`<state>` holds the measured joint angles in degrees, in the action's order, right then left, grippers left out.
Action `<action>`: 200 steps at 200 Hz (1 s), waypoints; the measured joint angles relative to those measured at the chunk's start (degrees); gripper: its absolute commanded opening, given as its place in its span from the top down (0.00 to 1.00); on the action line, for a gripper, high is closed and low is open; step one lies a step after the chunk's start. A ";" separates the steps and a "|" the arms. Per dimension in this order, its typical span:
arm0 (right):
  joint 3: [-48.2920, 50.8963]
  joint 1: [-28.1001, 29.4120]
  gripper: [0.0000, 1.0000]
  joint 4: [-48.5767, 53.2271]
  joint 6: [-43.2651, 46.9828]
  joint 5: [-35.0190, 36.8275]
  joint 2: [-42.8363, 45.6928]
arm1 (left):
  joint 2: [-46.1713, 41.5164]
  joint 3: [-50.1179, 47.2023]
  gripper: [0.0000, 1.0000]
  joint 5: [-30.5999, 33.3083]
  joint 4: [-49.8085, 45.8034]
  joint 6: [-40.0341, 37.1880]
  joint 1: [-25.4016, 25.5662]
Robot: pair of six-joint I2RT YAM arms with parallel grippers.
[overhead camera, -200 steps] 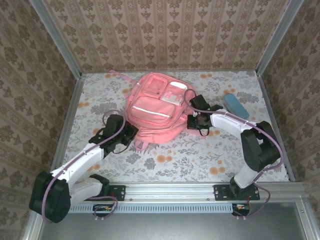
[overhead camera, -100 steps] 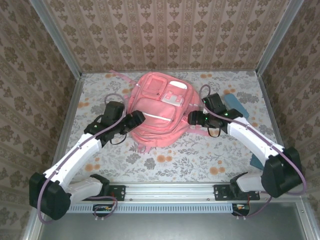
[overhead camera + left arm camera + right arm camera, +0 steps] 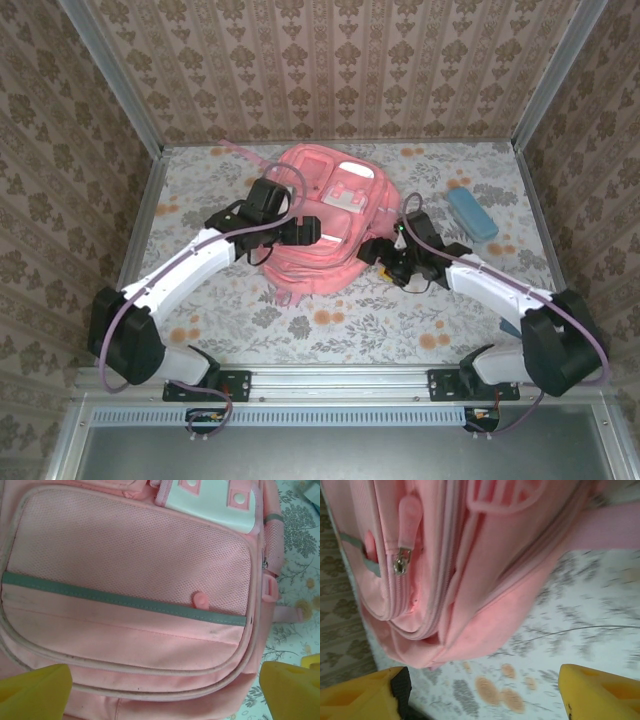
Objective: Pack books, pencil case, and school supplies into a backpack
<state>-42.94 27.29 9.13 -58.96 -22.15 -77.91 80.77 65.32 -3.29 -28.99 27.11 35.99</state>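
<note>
The pink backpack lies flat near the middle of the floral table, its front pockets facing up; the light blue pencil case lies aslant on the cloth, well apart from it and toward the right wall. The left gripper hangs over the backpack's front face, reaching in from the left side; in the left wrist view its yellow fingers stand wide apart at the two bottom corners, with only the pack's fabric below the gap (whether the tips touch that fabric cannot be told). Under that gripper lies the mesh front pocket, crossed by a grey stripe with a small pink tab on it; above the pocket sits a white patch with pink studs. The right gripper sits at the backpack's right-hand near edge, raised above the table; seen from the right wrist, its yellow fingers are likewise spread wide and hold nothing, with bare floral cloth between them. Just ahead of them rises the pack's side, where a metal zip slider hangs below a pink pull on the zip line; a pink strap runs off over the cloth at the upper right.
</note>
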 measured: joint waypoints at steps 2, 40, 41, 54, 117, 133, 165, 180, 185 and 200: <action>0.00 0.24 0.25 -0.72 -0.55 -0.15 -0.52 | 0.13 0.11 0.01 0.13 0.15 -0.22 0.00; -0.50 3.74 0.41 -10.71 -8.55 -2.95 -9.94 | 0.92 1.88 0.00 1.92 2.64 -4.70 -0.02; -0.52 3.76 0.42 -10.82 -8.63 -2.95 -10.08 | 0.94 1.90 0.00 1.92 2.69 -4.76 -0.02; -0.92 3.89 0.52 -12.83 -9.73 -3.72 -12.66 | 1.16 2.08 0.00 2.14 3.17 -6.45 -0.02; -3.10 2.89 0.85 -9.44 -2.43 -3.10 -14.51 | 3.78 2.54 0.03 1.77 5.01 -13.57 -0.07; -3.08 1.18 0.86 -6.69 0.44 -1.44 -13.70 | 4.44 2.60 0.04 1.16 5.25 -15.41 0.07; -3.06 -2.62 0.75 -1.70 5.46 1.42 -10.45 | 6.14 3.67 0.06 0.07 4.96 -19.91 2.01; -3.08 -4.07 0.56 0.35 7.85 2.38 -8.66 | 7.41 5.07 0.06 0.11 4.59 -22.49 3.91; -3.08 -4.52 0.49 1.05 8.13 2.56 -7.98 | 7.80 5.49 0.06 0.09 4.46 -23.26 4.57; -3.17 -6.10 0.33 3.08 9.86 3.08 -5.99 | 9.07 6.47 0.06 0.39 3.96 -26.14 7.15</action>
<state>-46.11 21.19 12.21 -49.10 -19.07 -83.90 89.84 71.79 -2.90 -25.04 0.97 43.13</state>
